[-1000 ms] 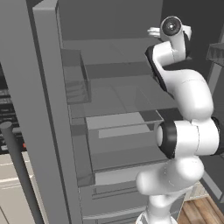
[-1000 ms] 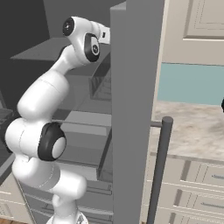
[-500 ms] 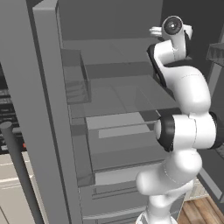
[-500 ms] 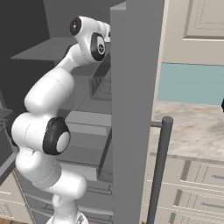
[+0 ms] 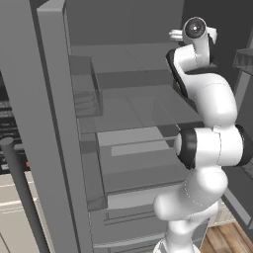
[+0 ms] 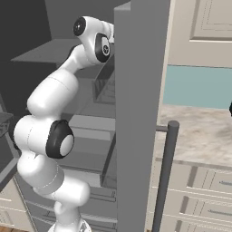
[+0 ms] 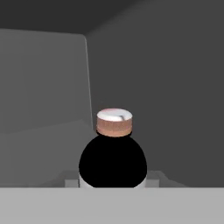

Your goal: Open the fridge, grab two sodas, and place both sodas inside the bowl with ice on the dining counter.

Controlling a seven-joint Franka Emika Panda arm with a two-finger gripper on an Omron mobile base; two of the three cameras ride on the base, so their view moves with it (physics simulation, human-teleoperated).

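The fridge (image 5: 133,113) stands open, with grey shelves and drawers showing between its doors. My arm reaches up into its top shelf, the hand (image 5: 195,32) high at the right side and partly behind the door (image 6: 136,113). In the hand view a dark soda (image 7: 113,157) with a brownish, white-topped cap stands upright right in front of the camera. My gripper (image 7: 113,180) has not yet closed around its body. The bowl and the dining counter are out of view.
The open left door (image 5: 29,123) with its long bar handle (image 5: 22,192) stands close on the left. The right door's handle (image 6: 165,176) rises beside a marble-look counter (image 6: 204,136) over cream drawers. Shelf walls close in around the bottle.
My hand has shifted a little to the right and deeper into the top shelf, partly behind the door edge. The lower arm has shifted too, the elbow moving up and to the right.
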